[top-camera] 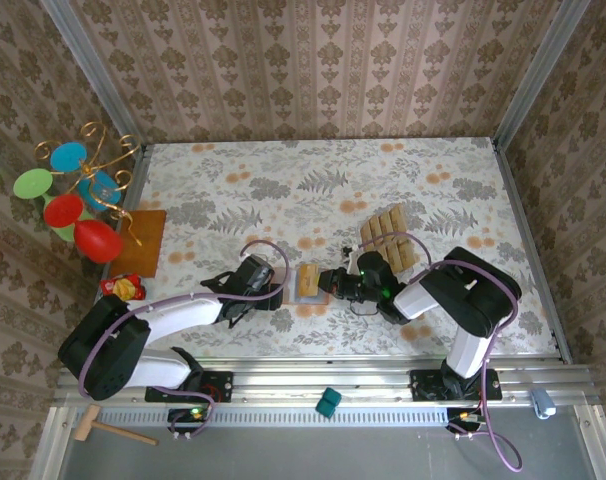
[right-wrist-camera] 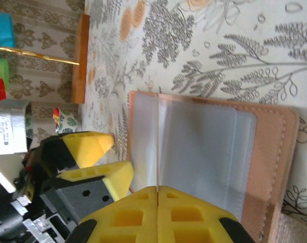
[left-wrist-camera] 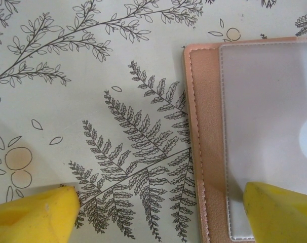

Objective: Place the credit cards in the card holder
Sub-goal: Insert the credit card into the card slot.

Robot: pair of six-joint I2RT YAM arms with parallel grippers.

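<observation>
- Right fingers (right-wrist-camera: 146, 205) are clamped together on a thin tan edge that runs straight out of the seam between them. Pretty sure that's a credit card (right-wrist-camera: 157, 142) seen edge-on, standing over the open card holder (right-wrist-camera: 267, 167).
- Left fingers (top-camera: 274, 286) are spread wide with nothing in them. One fingertip (left-wrist-camera: 282, 212) sits over the corner of the holder's clear sleeve (left-wrist-camera: 265, 116), and the other is over bare tabletop (left-wrist-camera: 67, 76) just beside the leather edge. Can't tell if it's actually pressing down.
- So I reckon the step in hand is sliding that card into a sleeve.
- To do it well: tip the card flatter so its leading edge meets the sleeve mouth and not the plastic face.
- Go slow and keep it square to the opening, with the left side pinning the holder so it doesn't skate around.
- Only let go once the card is most of the way in.
- Counts: one holder, lying open at the front middle of the tabletop between the two arms, and one card in the fingers.
- The spare cards (top-camera: 388, 238) lie in two rows just beyond the right wrist. Looks like about seven, but the edges run together so I can't say exactly.
- Further out at the left edge: one orange-brown board (top-camera: 143, 240) with one gold wire stand (top-camera: 103, 160).
</observation>
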